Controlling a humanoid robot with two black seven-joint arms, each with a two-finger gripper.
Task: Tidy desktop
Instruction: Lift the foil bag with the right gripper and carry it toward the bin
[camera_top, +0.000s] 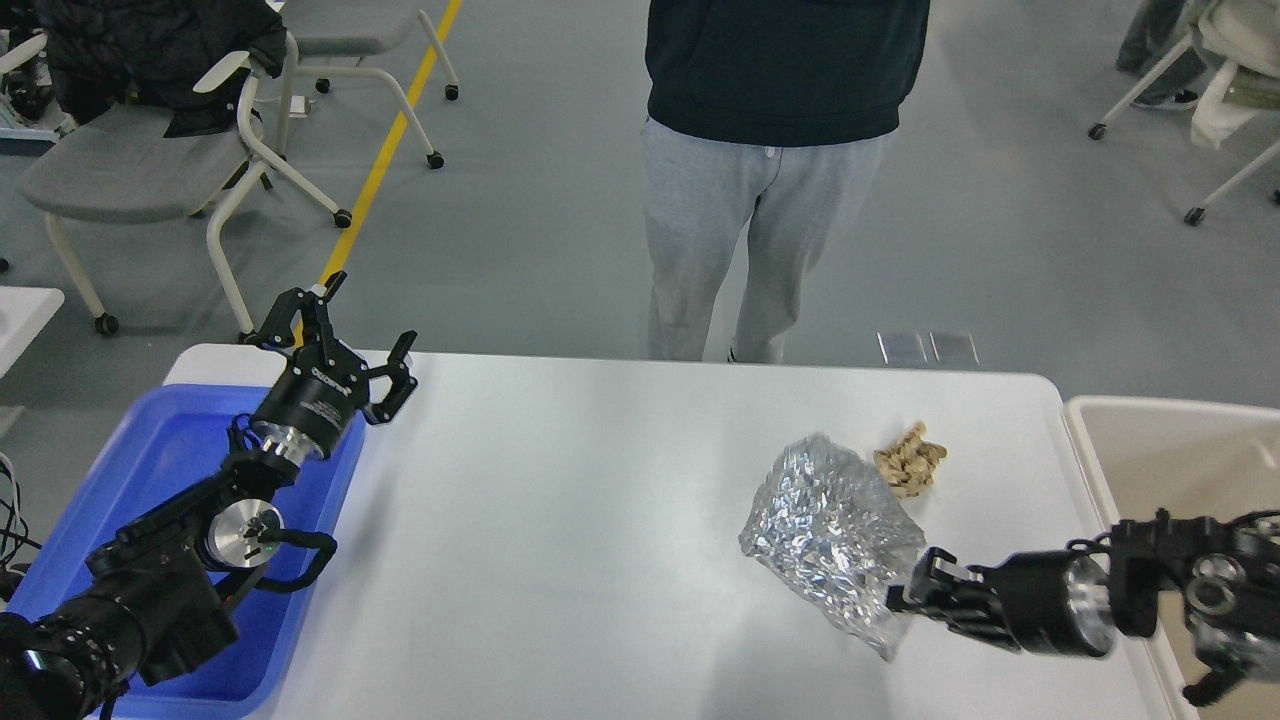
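The white desktop (560, 520) fills the middle of the head view. My right gripper (905, 598) is shut on a crumpled silver foil bag (825, 535) and holds it up over the right part of the desktop. A crumpled brown paper ball (910, 462) lies on the desktop just behind the bag, partly hidden by it. My left gripper (350, 335) is open and empty, raised above the far left corner of the desktop beside the blue tray.
A blue plastic tray (160, 470) lies at the desktop's left end under my left arm. A beige bin (1170, 470) stands off the right edge. A person (770, 180) stands behind the far edge. Chairs (150, 160) stand at the back left.
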